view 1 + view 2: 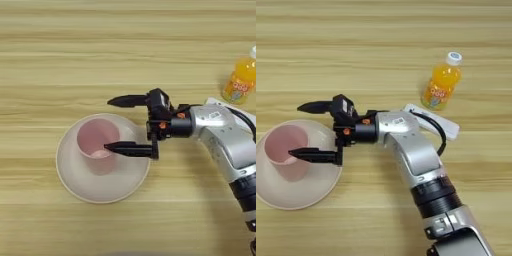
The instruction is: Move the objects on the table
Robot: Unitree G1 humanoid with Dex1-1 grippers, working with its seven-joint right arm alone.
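Forearm [406, 145] hides part of the white device [448, 129].

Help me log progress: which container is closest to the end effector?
The pink cup on the plate, between the open fingers; the orange-juice bottle stands far off.

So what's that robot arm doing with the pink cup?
The robot's right gripper, two black fingers on a silver forearm, is open beside a pale pink plastic cup. The cup stands upright on a large round pale pink plate. One finger lies across the cup's rim; the other points out past the plate's far edge. Whether it touches the cup is unclear. A small orange-juice bottle with a white cap stands off to the right on the light wooden table, next to a flat white device.
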